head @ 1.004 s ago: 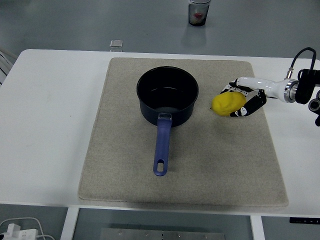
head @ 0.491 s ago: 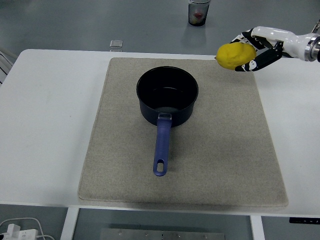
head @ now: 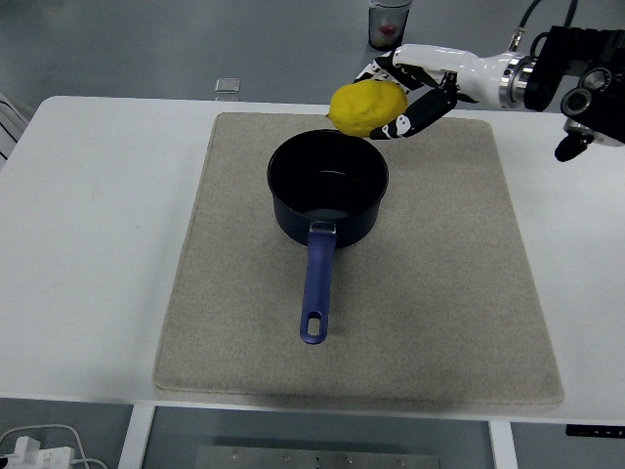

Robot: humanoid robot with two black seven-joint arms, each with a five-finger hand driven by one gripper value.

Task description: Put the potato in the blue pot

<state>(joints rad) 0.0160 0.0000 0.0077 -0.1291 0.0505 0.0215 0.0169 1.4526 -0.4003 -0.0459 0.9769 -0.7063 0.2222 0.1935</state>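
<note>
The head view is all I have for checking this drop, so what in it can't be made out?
- Right hand: the potato hides its palm and contact points.
- Blue pot: dark interior with glare; whether anything lies inside is unclear.
- Cup beyond the table: cut off by the top edge, contents blurred.
- Small clear object at the far table edge: too small to identify.
- Left arm: out of frame.
</note>
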